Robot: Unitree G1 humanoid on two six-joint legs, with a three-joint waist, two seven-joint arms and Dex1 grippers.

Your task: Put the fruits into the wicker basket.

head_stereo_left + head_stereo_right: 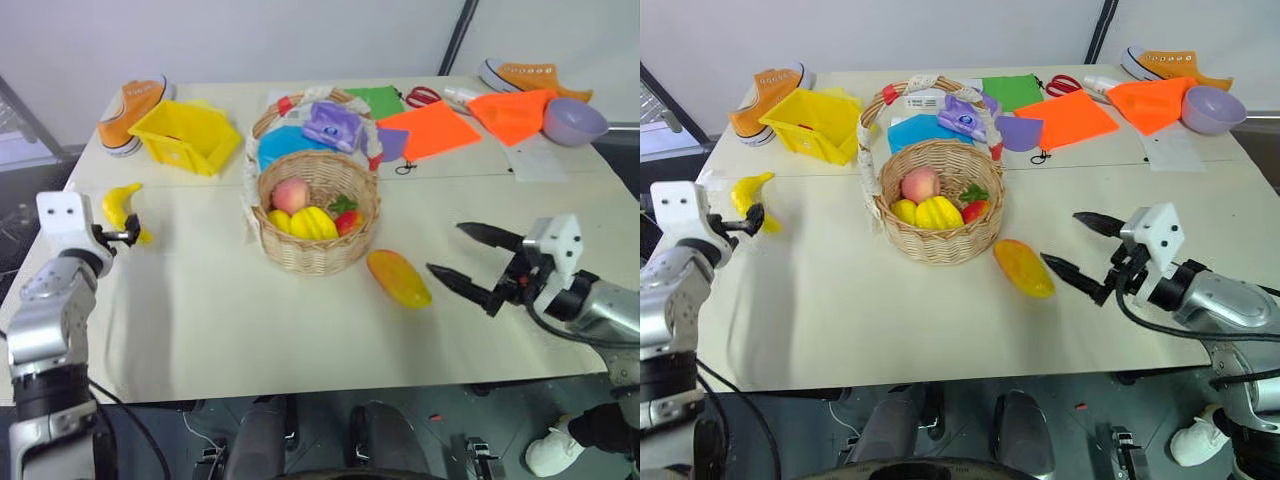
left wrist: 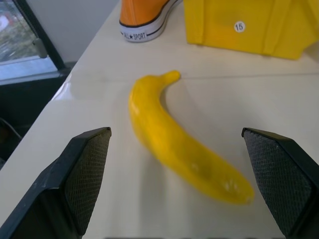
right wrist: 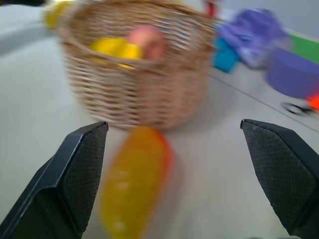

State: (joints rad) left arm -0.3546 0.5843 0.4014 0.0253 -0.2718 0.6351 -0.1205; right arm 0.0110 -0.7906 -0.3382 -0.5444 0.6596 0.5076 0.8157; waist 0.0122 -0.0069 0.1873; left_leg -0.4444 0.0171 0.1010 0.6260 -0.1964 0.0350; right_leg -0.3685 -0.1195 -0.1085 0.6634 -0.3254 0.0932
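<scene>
- Facing two loose fruits on the white table (image 1: 250,330), neither yet in the wicker basket (image 1: 318,250).
- Banana (image 1: 120,206) lying near the table's left edge, in front of the yellow plastic bin (image 1: 188,135); well apart from the basket.
- Left gripper (image 2: 174,186) just short of the banana, fingers spread wide, nothing between them.
- From the left wrist view: banana straight ahead of the open jaws, long axis running slantwise away from them, stem end far, blunt end near; not across the gap, so probably needs a wrist turn to span the narrow width.
- Mango (image 1: 399,278) lying just beside the basket's right front, not quite touching as far as can be told; long axis slanting toward the basket.
- Right gripper (image 1: 462,256) to the mango's right, near, fingers wide apart and empty, pointing leftward at it.
- From the right wrist view: mango ahead, offset toward one finger, basket directly behind.
- Nearer arm per fruit: left for banana, right for mango.
- Basket already holding a peach (image 1: 290,195), a yellow fruit and a small red one.
</scene>
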